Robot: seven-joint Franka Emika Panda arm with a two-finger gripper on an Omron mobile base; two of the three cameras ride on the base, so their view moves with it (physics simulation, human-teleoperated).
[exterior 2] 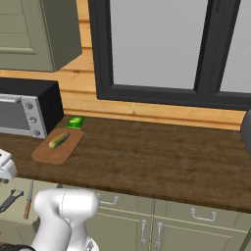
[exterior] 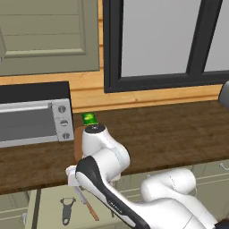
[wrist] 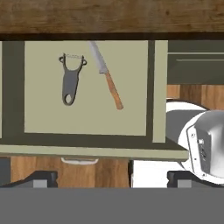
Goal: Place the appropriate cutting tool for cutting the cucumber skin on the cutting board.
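Observation:
The dark grey peeler lies flat in an open drawer below the counter, forked head toward the counter edge. It also shows at the lower left as the peeler and the peeler. My gripper hovers above the drawer's front, open and holding nothing, its fingertips set wide apart. On the counter, the cucumber rests on the brown cutting board. In the left base view my arm covers most of the cutting board.
A knife with a wooden handle lies just right of the peeler in the drawer. A toaster oven stands on the counter to the left of the board, and a green packet lies behind it. Closed cabinet drawers run to the right.

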